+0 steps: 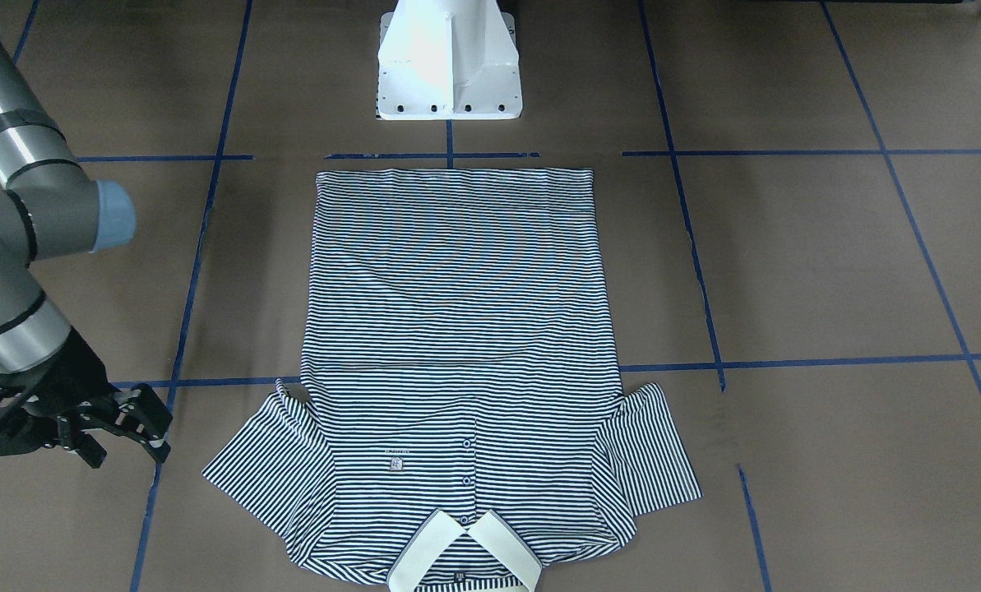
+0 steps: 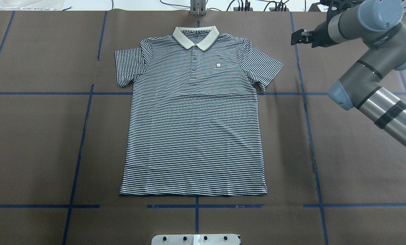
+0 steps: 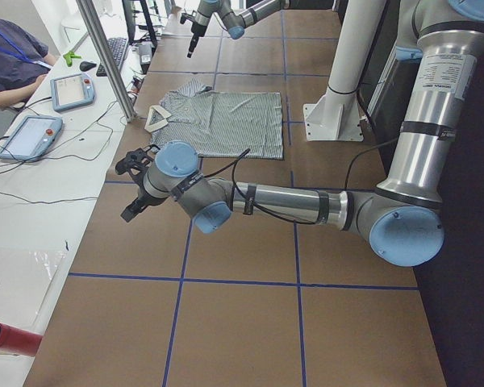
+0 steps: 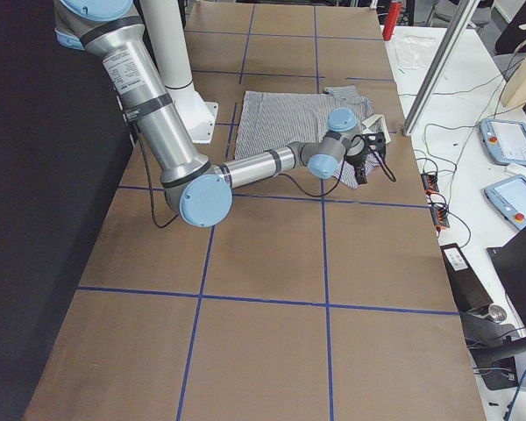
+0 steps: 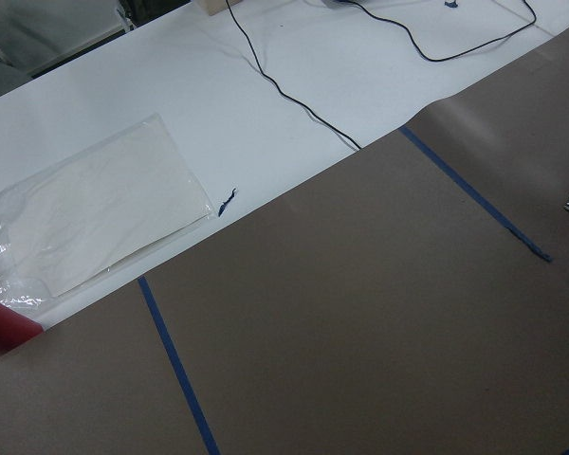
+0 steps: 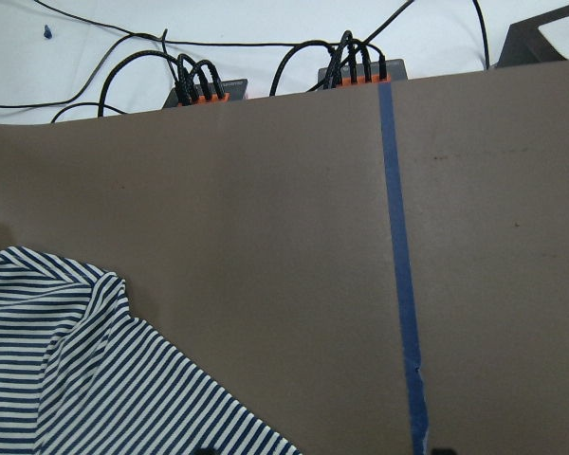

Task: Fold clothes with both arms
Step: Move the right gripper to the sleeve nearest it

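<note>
Brown table (image 2: pixel 36 136) bears striped polo shirt (image 2: pixel 194 119); flat, sleeves spread.

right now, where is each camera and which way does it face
Front-facing: across the table, facing the pedestal; right claw at its left edge.
Overhead: behind the pedestal, looking down on the polo shirt; right arm at its right.
Exterior left: table's left end; left arm near.
Exterior right: table's right end; right arm near.
Left wrist: bare table, no arm.
Right wrist: a sleeve, table.
Shared: front-facing and overhead both show the shirt flat.
</note>
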Controlling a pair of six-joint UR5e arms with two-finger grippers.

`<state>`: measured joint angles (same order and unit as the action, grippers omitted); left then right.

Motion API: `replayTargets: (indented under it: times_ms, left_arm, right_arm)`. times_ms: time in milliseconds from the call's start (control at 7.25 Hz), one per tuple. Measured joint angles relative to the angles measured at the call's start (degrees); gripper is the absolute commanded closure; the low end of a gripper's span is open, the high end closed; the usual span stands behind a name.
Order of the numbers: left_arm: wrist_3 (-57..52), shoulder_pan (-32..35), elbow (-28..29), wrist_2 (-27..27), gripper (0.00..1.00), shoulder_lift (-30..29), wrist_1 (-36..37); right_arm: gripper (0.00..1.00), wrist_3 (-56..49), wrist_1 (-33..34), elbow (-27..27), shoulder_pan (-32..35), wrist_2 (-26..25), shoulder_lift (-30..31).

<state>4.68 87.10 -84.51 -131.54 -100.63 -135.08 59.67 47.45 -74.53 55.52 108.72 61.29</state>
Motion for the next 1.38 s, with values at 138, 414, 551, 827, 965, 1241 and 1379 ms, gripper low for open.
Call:
replayTargets:
  times_ms: [138, 414, 551, 827, 965, 1241, 1379]
  left_arm:
    - [-0.01, -0.03, 0.0, -0.02, 0.0, 0.0, -0.01]
    - [-0.04, -0.07, 0.02, -0.03, 0.0, 0.01, -0.01]
    - [-0.08, -0.08, 0.04, -0.03, 0.0, 0.05, -0.01]
    - [-0.11, -0.09, 0.04, -0.09, 0.0, 0.11, -0.01]
    - [-0.11, -0.09, 0.05, -0.1, 0.0, 0.14, -0.01]
    - [-0.13, -0.09, 0.16, -0.08, 0.0, 0.22, -0.01]
    - [-0.17, -0.09, 0.19, -0.08, 0.0, 0.28, -0.01]
  right_arm:
    - [0.3, 1.69, -1.95, 2.9, -2.26, -2.71, -0.95]
    - [0.32, 3.08, -3.34, 8.13, -5.14, -6.38, -3.85]
    - [0.34, 3.26, -3.45, 9.39, -5.89, -7.23, -4.52]
    - [0.37, 3.34, -3.5, 10.76, -7.05, -8.61, -4.87]
    - [0.38, 3.33, -3.5, 11.03, -7.44, -8.89, -4.85]
    - [1.0, 3.35, -3.51, 11.21, -7.74, -9.03, -4.76]
    - [1.0, 3.48, -3.49, 11.21, -7.76, -9.05, -4.74]
